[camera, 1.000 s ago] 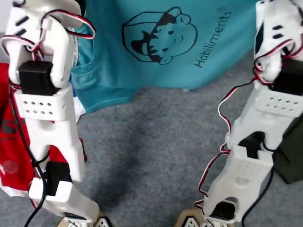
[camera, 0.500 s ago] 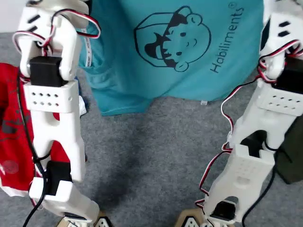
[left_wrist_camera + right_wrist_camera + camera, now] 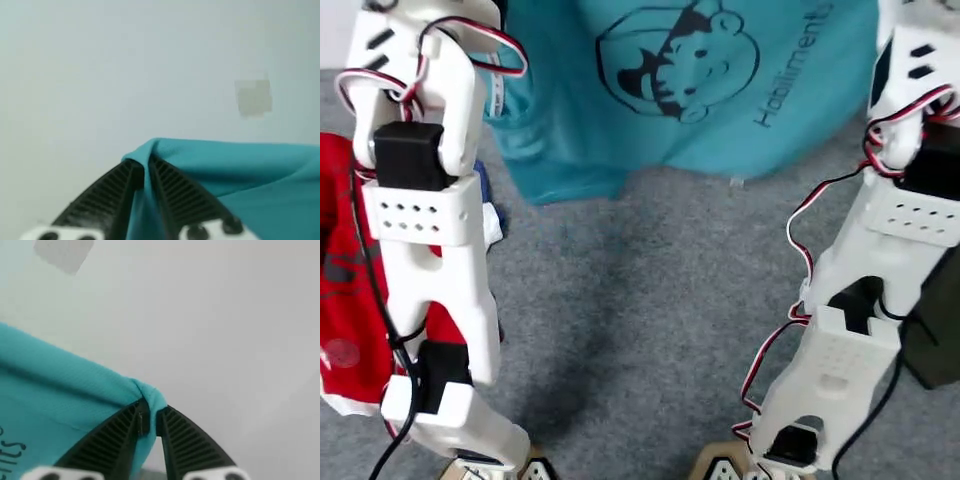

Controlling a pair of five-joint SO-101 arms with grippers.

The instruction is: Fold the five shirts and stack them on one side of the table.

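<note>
Held up, teal shirt (image 3: 720,130) swinging to the far side — more table (image 3: 650,300) bared

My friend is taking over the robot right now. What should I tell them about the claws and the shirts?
Left claw: shut on one top corner of the teal shirt.
Right claw: shut on the other corner.
The teal shirt hangs spread between them at the far side of the grey table.
The red shirt lies crumpled under the left arm.
Done: teal shirt picked up.
Left: lay it down, fold it, fold the others, then stack them on one side.
</note>
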